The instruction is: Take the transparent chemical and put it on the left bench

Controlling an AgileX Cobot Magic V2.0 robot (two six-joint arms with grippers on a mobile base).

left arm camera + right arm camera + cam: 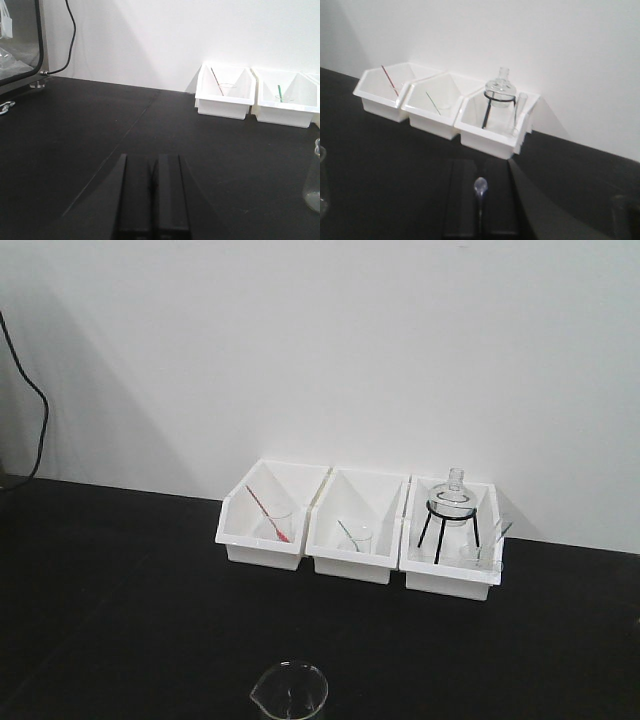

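The right pincer (480,164) was closed on the pipette (480,186), which lay in the seam between the two fingers. Its long axis ran parallel to the fingers. The rounded bluish bulb sat forward, just short of the fingertips, and the thin stem ran back toward the wrist. The grab therefore looked done, with only the placing left.

The left pincer (152,157) had its fingers drawn together to a thin seam and held nothing. It hung low over bare black counter (75,150).

The left bench showed in no view, so its bearing from the right pincer could not be read from the pictures. Going by its name, it probably lay off to that pincer's left, calling for a leftward carry. The three white bins (487,142) stood ahead of the right pincer against the wall, well apart from it. A beaker (322,180) stood to its left at the picture's edge. That beaker appeared to be the one object a leftward sweep might clip, so keeping the pipette level and clear of its rim seemed wise.
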